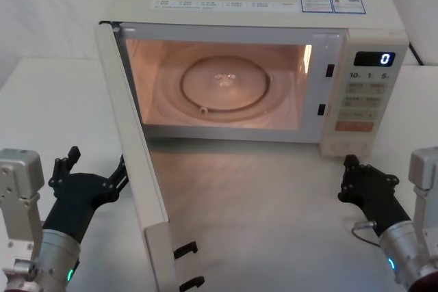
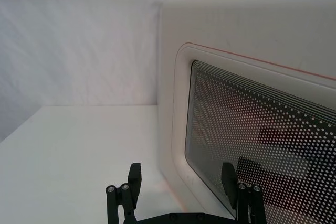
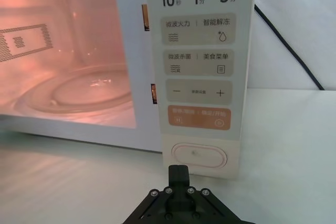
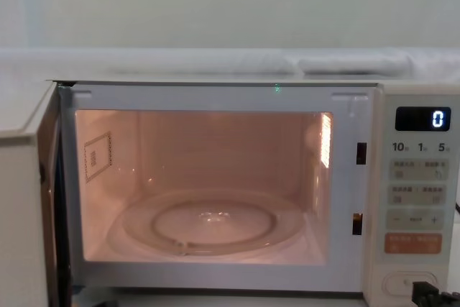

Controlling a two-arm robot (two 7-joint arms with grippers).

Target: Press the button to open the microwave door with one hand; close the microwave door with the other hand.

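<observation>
**Microwave door wide open, both pincers low in front**

The microwave (image 1: 274,25) sits at the back of the white surface (image 1: 274,203), its lit cavity and glass turntable (image 1: 226,87) facing the robot. The microwave door (image 1: 137,162) hangs from the left edge and swings straight out toward the robot, its long axis running front to back, latch hooks at the near end. The left pincer (image 1: 92,176) waits just outside the door's windowed face, fingers (image 2: 135,177) spread apart and grasping nothing. The button (image 3: 200,156), a wide horizontal oval, lies at the bottom of the control panel, below the orange key (image 3: 199,117). The right pincer (image 1: 359,177) hovers just before it, clenched and not touching. Bare surface lies between door and right arm.
</observation>
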